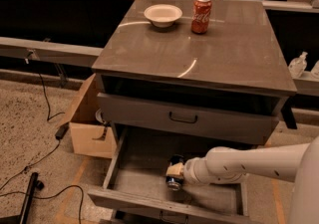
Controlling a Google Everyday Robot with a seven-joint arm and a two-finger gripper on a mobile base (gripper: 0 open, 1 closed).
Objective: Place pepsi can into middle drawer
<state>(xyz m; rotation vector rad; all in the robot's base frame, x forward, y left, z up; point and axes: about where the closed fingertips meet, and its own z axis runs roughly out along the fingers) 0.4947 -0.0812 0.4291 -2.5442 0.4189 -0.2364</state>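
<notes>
You see the white arm (249, 164) coming in from the right edge and reaching low into the middle drawer (142, 162), which is pulled out wide from the grey cabinet. The end effector (175, 170) is inside this drawer, near the front wall and about in the middle of its width. It is letting go of the pepsi can (174, 183): a pale finger (174, 169) lies across the side of the can, and the dark top and the silver bottom of the can show above and below it. The can stands almost upright, only a little tilted. You cannot tell if its bottom touches the drawer floor or hangs just over it. The floor to the left of the can is bare, and a small dark handle (173, 216) sits on the drawer front at the lower edge of the view.

Above the open drawer there is another grey drawer front (224, 123) with a black loop handle (183, 118), and it is closed. On the top surface (224, 51) of the cabinet a red Coca-Cola can (201, 14) stands upright, and a white bowl (163, 15) sits just to its left, not touching it. A cardboard box (89, 136) stands on the ground beside the left side of the cabinet.
</notes>
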